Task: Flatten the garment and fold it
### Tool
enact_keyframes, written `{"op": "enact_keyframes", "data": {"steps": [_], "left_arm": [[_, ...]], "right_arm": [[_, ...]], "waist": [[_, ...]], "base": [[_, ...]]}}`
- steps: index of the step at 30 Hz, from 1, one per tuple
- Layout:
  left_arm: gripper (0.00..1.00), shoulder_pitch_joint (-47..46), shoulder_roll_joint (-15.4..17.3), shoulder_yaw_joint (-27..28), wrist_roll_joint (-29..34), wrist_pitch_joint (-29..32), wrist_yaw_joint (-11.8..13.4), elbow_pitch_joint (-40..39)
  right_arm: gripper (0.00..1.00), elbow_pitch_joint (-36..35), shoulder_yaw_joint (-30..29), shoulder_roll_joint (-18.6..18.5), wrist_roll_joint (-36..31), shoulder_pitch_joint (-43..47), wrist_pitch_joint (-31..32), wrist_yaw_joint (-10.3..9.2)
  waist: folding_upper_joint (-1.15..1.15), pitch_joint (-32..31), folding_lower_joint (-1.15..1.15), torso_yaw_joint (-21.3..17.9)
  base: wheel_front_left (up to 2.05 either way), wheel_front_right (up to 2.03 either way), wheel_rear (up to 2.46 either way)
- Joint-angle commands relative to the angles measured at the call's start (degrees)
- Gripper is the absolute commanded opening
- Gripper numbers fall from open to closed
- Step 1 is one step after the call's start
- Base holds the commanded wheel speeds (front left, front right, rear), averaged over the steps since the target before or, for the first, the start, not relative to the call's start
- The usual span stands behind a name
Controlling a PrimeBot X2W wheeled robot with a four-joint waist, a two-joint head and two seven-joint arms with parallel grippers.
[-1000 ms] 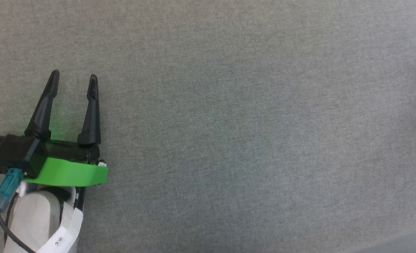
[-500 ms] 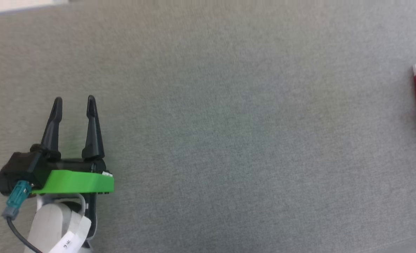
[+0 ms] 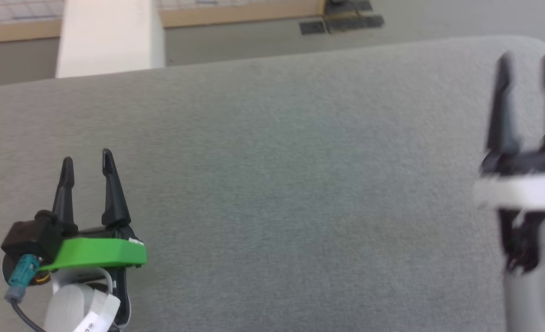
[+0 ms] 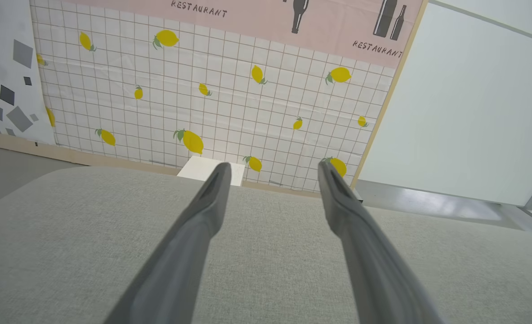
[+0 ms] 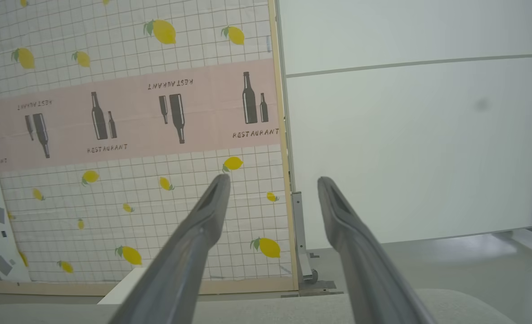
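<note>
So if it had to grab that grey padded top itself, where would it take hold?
Probably at its rounded far edge, fingers coming from above and beyond. The grey padded top lies flat and smooth, with no fold to pinch; only the edge gives the open right gripper, nearest it, something to straddle.

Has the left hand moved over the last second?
Yes, it moved, but I cannot tell whether it rose or went forward. The head camera also tilted up; the left hand is over plain grey cushion.
</note>
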Motion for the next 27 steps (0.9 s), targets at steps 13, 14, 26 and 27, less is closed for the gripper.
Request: {"op": "enact_keyframes", "data": {"steps": [13,14,26,27], "left_arm": [[1.00,3.6,-1.1,-2.6,4.8,-0.2,-0.1,5.8],[1.00,3.8,-1.1,-2.9,5.2,-0.2,-0.1,6.6],[1.00,4.2,-0.9,-6.3,5.9,0.1,-1.0,14.4],[1.00,4.0,-1.0,-6.4,5.8,0.1,-1.0,14.7]], "right_arm": [[1.00,6.2,1.4,2.7,-4.8,15.3,-0.3,-0.09],[1.00,6.7,1.5,2.8,-5.4,15.6,-0.1,-0.09],[1.00,9.2,1.5,2.8,-7.4,16.2,1.9,-0.09],[1.00,9.2,1.6,2.8,-7.3,16.3,2.0,-0.09]], "waist": [[0.00,-10.2,0.01,9.0],[0.00,-10.3,0.01,9.0],[0.00,-10.6,0.01,8.4],[0.00,-10.6,0.01,8.3]], "base": [[0.00,0.00,0.00],[0.00,0.00,0.00],[0.00,0.00,0.00],[0.00,0.00,0.00]]}}
